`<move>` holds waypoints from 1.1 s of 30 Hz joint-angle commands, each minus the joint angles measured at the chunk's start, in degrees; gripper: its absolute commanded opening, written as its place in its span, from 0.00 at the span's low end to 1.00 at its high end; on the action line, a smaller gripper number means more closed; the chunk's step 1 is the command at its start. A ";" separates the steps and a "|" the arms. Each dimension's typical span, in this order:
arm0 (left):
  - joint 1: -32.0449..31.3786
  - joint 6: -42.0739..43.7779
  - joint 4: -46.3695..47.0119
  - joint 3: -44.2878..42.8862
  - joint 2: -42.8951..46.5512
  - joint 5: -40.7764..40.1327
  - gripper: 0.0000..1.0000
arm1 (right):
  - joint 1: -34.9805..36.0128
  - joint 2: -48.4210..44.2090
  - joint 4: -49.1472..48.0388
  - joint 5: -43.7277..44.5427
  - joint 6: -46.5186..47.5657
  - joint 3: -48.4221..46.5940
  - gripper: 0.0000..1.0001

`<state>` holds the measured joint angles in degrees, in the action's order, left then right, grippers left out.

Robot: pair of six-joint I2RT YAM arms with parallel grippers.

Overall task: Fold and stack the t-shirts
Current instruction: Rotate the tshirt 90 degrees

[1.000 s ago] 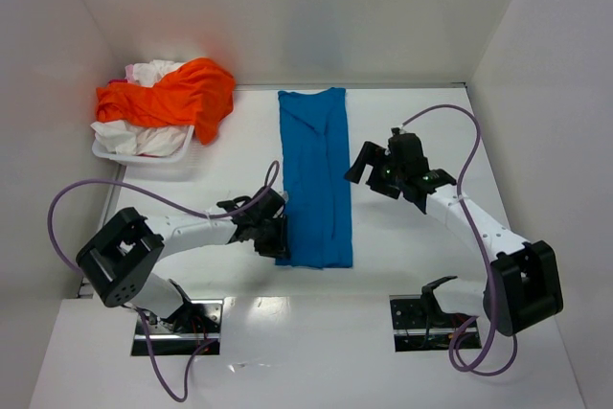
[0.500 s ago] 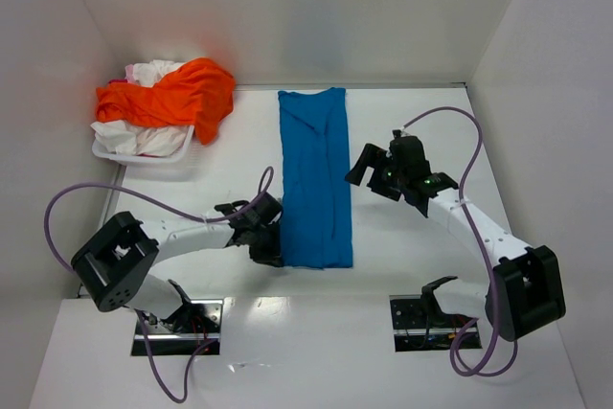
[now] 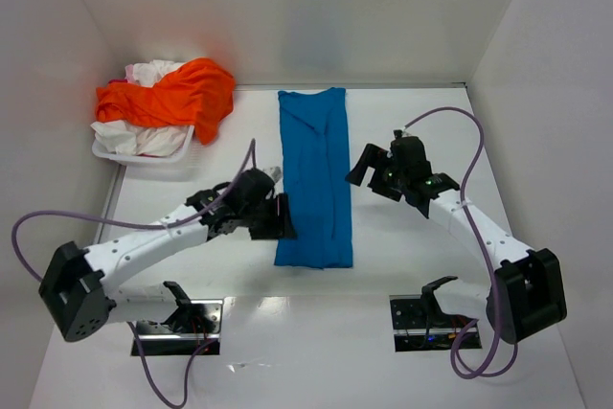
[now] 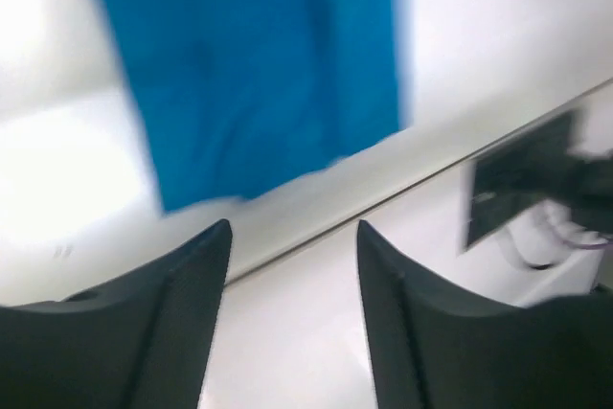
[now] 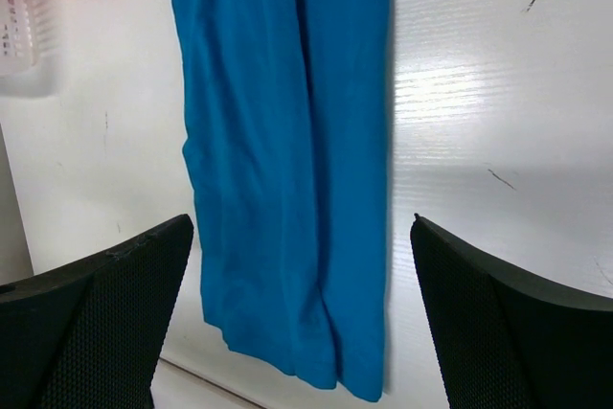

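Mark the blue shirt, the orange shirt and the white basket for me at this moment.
blue shirt (image 3: 314,179), overhead view, middle of the long folded strip.
orange shirt (image 3: 177,93), overhead view, bunched cloth on top of the pile.
basket (image 3: 153,158), overhead view, its near white wall.

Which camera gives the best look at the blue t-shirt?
The top external view: the whole blue t-shirt shows there, a long folded strip lying flat. The right wrist view shows most of it sharply, cut off at the top. The left wrist view catches only its near end, blurred.
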<state>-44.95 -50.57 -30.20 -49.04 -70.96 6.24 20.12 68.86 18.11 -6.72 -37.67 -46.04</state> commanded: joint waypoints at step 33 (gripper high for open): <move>-15.52 17.17 -7.16 -31.65 -40.75 -22.67 0.87 | -0.61 -9.27 9.84 15.60 -9.97 5.96 1.00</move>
<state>-60.66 -34.48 -34.46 -80.05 -110.59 -11.16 19.92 61.19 27.31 6.85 -46.81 -40.66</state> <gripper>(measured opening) 0.867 0.999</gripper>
